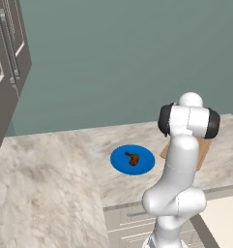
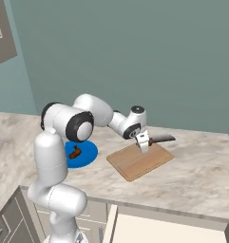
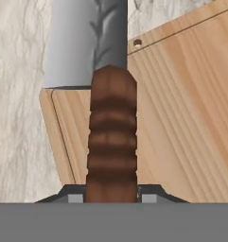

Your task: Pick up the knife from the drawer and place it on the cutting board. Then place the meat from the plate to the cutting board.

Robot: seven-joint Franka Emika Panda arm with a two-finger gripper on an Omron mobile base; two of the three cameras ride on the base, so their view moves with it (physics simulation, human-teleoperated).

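While the gripper [image 2: 143, 141] is closed tight on the brown handle of the knife [image 2: 158, 139], it hangs just above the cutting board [image 2: 139, 161]. From the hand view, the grey blade sticks out toward twelve o'clock, past the board's edge and over the marble worktop [image 2: 201, 175]. At nine o'clock from the board, the meat [image 1: 132, 158] lies on the blue plate [image 1: 120, 162].

On the counter [image 2: 201, 166] the plate [image 2: 87, 153] lies to the left of the cutting board [image 2: 139, 161] with the meat [image 2: 75, 152] on it, while the knife [image 2: 159, 139] hangs in the gripper [image 2: 143, 142] above the board's far edge, and the drawer [image 2: 173, 230] stands open below the counter's front.
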